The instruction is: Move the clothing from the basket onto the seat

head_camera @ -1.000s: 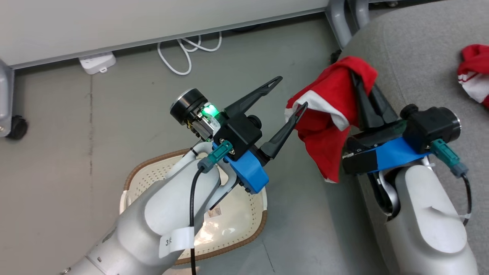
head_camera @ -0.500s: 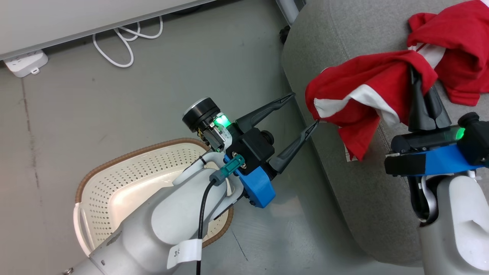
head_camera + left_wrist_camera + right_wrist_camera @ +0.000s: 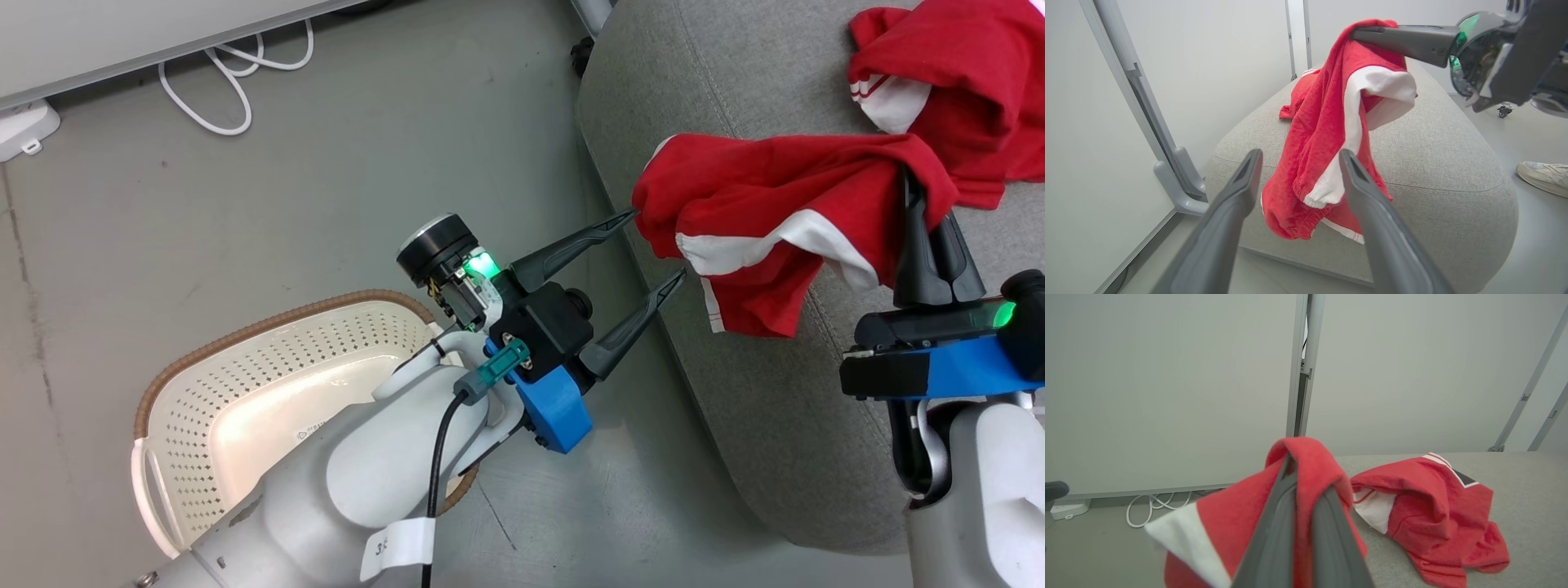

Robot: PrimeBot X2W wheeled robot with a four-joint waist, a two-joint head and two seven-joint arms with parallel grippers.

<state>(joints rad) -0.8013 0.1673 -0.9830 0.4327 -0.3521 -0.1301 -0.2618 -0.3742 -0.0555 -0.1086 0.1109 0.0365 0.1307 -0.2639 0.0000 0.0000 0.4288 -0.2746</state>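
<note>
Right pincer (image 3: 913,192) is pressed together on a red garment (image 3: 759,204), which hangs at the rounded edge of the seat (image 3: 718,82). Left pincer (image 3: 657,243) is spread, tips just beside the garment's hanging end. Second red garment (image 3: 955,90) lies on the seat; the basket (image 3: 286,314) is on the floor (image 3: 326,180) under the left arm.

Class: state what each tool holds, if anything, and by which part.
The right tool pinches a bunched fold at the top of the red garment. The left tool is open, holding nothing.
</note>
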